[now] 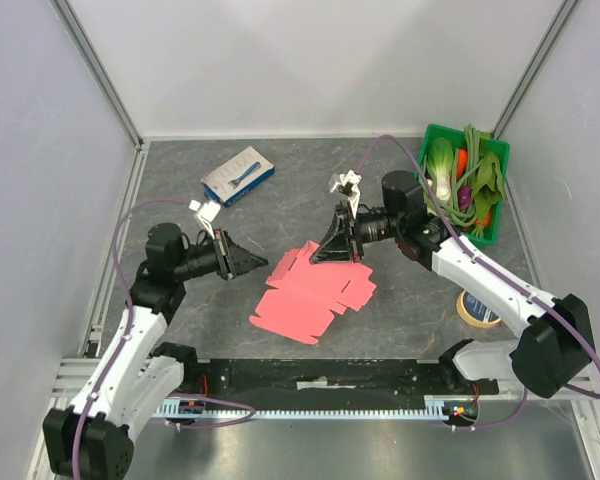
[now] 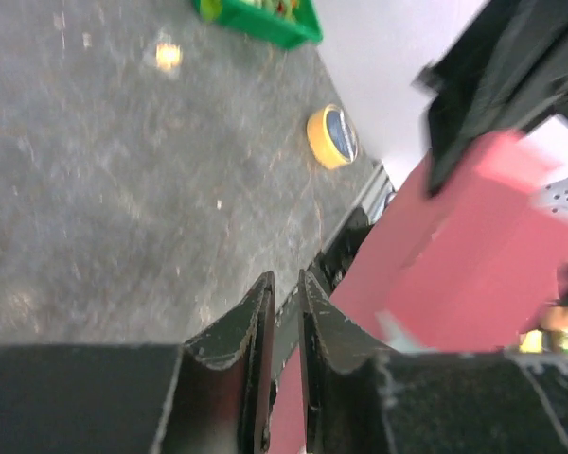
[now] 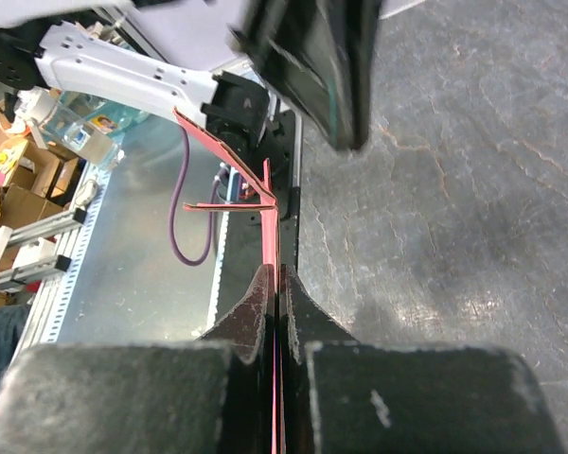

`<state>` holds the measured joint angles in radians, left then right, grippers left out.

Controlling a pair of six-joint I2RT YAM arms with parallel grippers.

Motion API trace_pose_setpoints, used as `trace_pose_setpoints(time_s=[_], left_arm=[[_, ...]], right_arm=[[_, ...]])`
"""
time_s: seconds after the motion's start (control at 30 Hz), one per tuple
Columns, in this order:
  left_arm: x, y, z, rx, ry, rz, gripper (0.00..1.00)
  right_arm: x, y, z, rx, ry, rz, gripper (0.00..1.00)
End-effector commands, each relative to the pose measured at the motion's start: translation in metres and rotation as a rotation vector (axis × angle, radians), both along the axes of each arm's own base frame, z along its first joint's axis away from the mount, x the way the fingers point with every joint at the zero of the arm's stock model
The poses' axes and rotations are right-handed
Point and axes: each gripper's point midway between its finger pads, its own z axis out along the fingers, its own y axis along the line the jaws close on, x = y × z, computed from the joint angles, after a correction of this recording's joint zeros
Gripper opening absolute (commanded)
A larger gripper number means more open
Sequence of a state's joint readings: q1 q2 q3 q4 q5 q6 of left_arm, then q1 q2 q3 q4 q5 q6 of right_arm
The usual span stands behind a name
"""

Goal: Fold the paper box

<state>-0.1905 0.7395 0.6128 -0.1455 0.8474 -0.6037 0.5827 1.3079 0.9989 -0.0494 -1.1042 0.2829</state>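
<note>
Paper box (image 1: 315,290) at centre of table (image 1: 377,168), mostly flat blank, no walls formed. Right gripper (image 1: 318,256) clamped on far edge, holding it raised. Left gripper (image 1: 263,264) just beside blank, jaws slightly apart, empty. Folding barely begun; nearly all left.

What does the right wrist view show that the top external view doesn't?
Only right wrist: the edge of the paper box seen end-on, pinched in the shut right gripper. Only top external: the blank's whole outline, the blue-and-white box, green basket and tape roll. Both: the paper box at the right gripper, over the grey table.
</note>
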Motion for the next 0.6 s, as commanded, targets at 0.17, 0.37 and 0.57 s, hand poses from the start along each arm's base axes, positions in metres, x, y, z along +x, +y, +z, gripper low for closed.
trace_pose_setpoints(time_s=[0.17, 0.37, 0.57], left_arm=[[-0.042, -0.016, 0.020, -0.179, -0.028, -0.261, 0.23], [-0.058, -0.017, 0.038, -0.187, -0.102, -0.334, 0.24], [-0.074, -0.020, 0.049, -0.194, -0.153, -0.419, 0.25]], right_arm=[[-0.004, 0.001, 0.067, 0.146, -0.052, 0.043, 0.00], [0.000, 0.003, 0.063, 0.144, -0.041, 0.024, 0.00], [0.005, 0.005, 0.055, 0.132, -0.030, 0.005, 0.00]])
